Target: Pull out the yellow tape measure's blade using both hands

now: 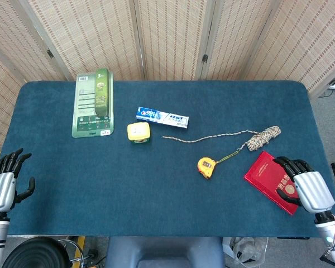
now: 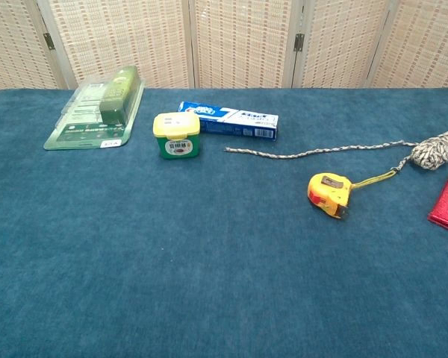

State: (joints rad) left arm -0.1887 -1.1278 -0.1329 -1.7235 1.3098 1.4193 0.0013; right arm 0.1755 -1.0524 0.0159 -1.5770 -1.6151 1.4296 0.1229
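The yellow tape measure [image 1: 206,167] [image 2: 328,193] lies on the blue table right of centre, a thin yellow strap trailing from it toward the rope. My right hand [image 1: 305,188] is at the table's right edge, fingers spread over the corner of a red booklet [image 1: 270,180], well right of the tape measure and holding nothing. At the near left edge my left hand [image 1: 5,180] hovers with fingers apart and empty, far from the tape measure. Neither hand shows in the chest view.
A coiled speckled rope [image 1: 262,137] with a loose tail lies just beyond the tape measure. A toothpaste box [image 1: 162,117], a small yellow-lidded jar [image 1: 138,133] and a green blister pack [image 1: 93,101] sit at the back left. A folding screen stands behind the table.
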